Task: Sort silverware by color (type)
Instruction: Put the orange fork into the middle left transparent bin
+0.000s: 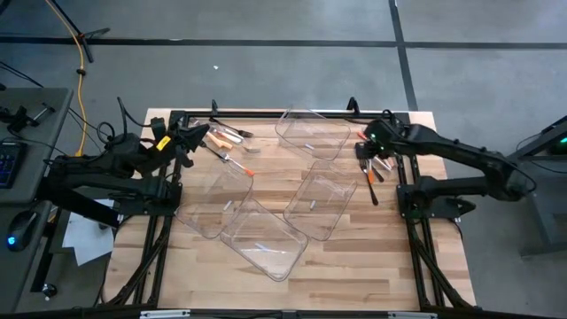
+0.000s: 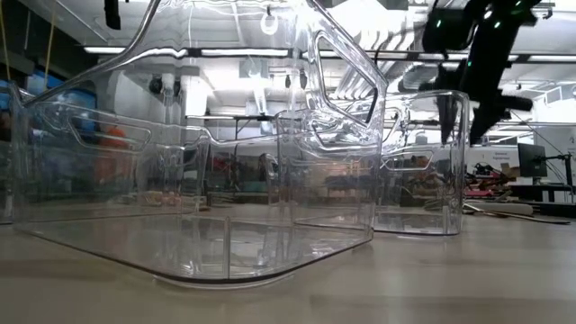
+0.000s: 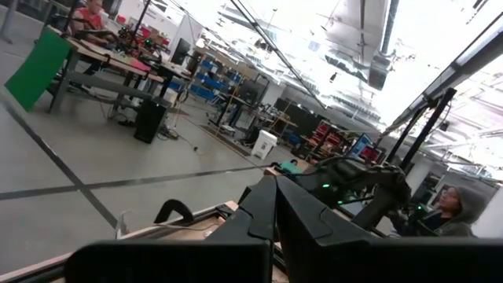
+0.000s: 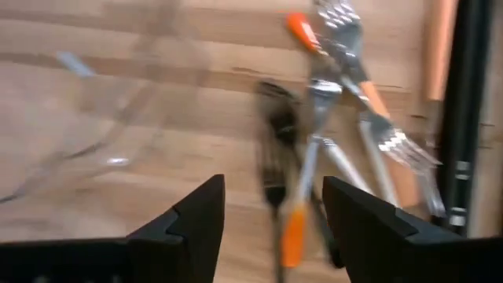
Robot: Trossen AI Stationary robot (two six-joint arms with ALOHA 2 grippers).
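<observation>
The wooden table (image 1: 354,266) carries four clear plastic bins: one at the far edge (image 1: 312,133), one right of centre (image 1: 321,204), one left of centre (image 1: 215,202) and one nearest the front (image 1: 262,237), the last three crowded together and partly overlapping. In the low view the bins (image 2: 207,180) fill most of the picture, and the front ones look tilted. The left arm (image 1: 97,173) lies along the table's left side with the left gripper (image 1: 197,137) at the far left corner, its fingers (image 3: 275,212) pressed together and holding nothing, raised off the table. The right arm (image 1: 461,159) reaches in from the right, and the right gripper (image 1: 370,142) hangs over the pile at the table's right edge, its fingers (image 4: 196,216) spread apart with nothing between them. The silverware lies in two groups: a left pile (image 1: 229,146) of orange- and white-handled pieces just beside the left gripper, and a right pile (image 1: 374,170) just beneath the right gripper. In the right wrist view that pile shows orange-handled forks (image 4: 354,71), two all-black pieces (image 4: 277,141) and another orange handle (image 4: 292,232), crossing one another on the wood.
</observation>
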